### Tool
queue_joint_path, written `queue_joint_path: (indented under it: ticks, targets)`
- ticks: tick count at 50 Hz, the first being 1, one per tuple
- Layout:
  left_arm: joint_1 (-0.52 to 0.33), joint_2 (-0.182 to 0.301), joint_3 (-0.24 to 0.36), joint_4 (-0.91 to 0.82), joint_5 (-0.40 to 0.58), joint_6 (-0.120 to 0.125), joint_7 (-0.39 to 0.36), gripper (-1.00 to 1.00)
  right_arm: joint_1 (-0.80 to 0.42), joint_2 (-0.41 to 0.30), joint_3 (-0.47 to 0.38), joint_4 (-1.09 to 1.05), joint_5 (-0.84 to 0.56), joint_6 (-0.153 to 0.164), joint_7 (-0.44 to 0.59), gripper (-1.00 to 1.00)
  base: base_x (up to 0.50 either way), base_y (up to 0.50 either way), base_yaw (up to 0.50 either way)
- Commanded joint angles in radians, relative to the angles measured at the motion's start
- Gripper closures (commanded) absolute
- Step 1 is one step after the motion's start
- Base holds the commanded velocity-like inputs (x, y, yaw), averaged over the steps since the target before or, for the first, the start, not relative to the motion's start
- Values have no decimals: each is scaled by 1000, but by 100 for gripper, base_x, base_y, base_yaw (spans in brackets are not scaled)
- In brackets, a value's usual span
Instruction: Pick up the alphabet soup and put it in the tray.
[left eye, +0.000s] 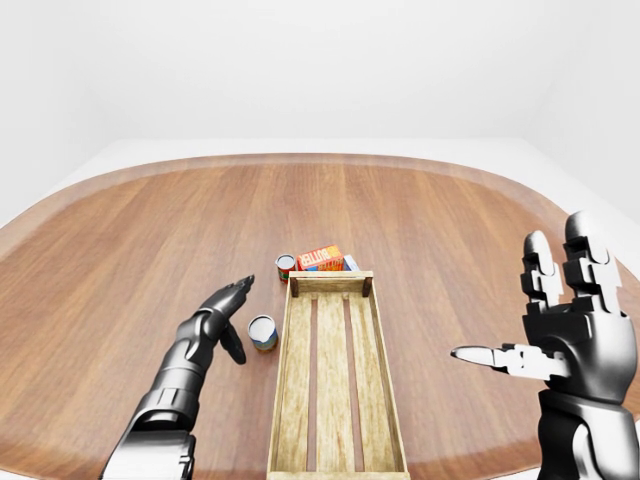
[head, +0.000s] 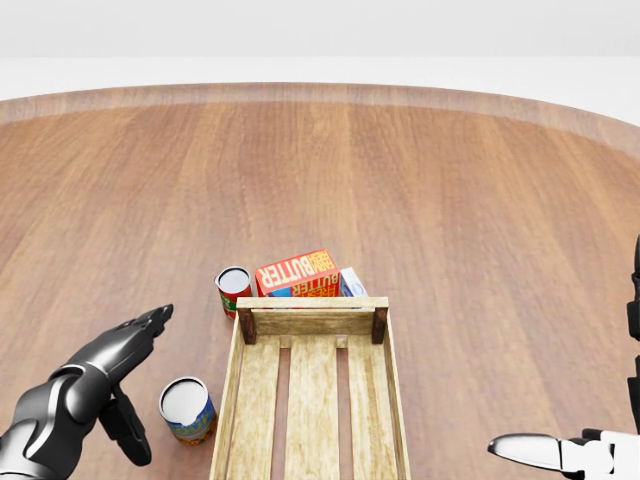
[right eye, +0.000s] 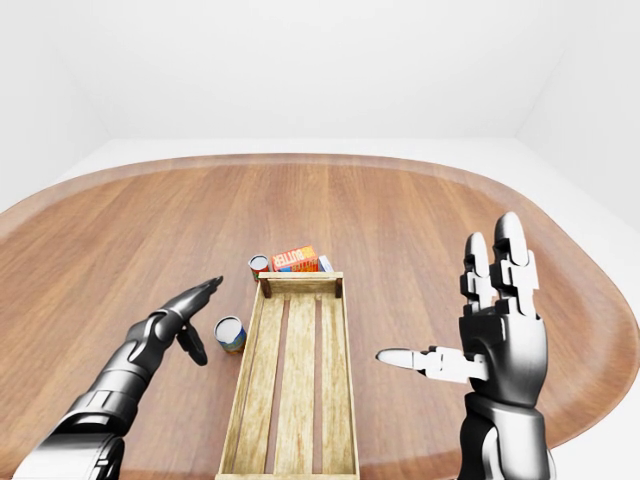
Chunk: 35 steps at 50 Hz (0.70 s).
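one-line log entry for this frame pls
phase: reach | left hand: open, beside near can, no contact | right hand: open, idle | tray: empty | far can, butter box: untouched

In the head view, two cans (head: 187, 409) (head: 233, 290) stand left of the tray (head: 313, 400), the box (head: 297, 272) above it.

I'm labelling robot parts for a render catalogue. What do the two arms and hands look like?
Both are glossy dark grey-to-black metal with segmented, ribbed forearms and three jointed, tapering fingers. The left hand looks darkest; the right hand has silvery highlights and a pale thumb. No cables or markings show.
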Motion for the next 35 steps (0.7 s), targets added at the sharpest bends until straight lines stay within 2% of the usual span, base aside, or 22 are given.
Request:
queue_joint_path:
  ticks: [1,12,18,19,23,25,29,31,33,35]
  targets:
    - [-52,-3,-33,174,2,0,63,-100,1,2,-3,-3,4,0,-1,-100,0,0,0]
    - [-82,-11,-42,233,0,0,79,-100,2,2,-1,-2,4,0,-2,-100,0,0,0]
    - [-97,-12,-41,213,-10,0,47,-100,-3,0,-1,4,4,0,-4,-100,0,0,0]
    - [-104,-15,-45,242,-6,0,68,-100,-4,0,-1,5,4,0,-4,-100,0,0,0]
    - [-115,-18,-46,244,-9,0,61,-100,-6,-2,-2,8,7,0,-5,-100,0,0,0]
    - [-123,-22,-56,280,2,0,88,-100,-6,-3,-2,10,6,0,-6,-100,0,0,0]
    - [-139,-24,-56,300,1,0,90,-100,-6,-3,2,11,6,0,-6,-100,0,0,0]
    - [-135,-22,-54,262,-3,0,59,-100,-6,-4,1,9,6,0,-7,-100,0,0,0]
    - [-150,-28,-59,317,4,0,94,-100,-6,-4,2,9,6,0,-8,-100,0,0,0]
    - [-155,-28,-61,318,5,0,95,-100,-7,-3,7,10,2,0,-9,-100,0,0,0]
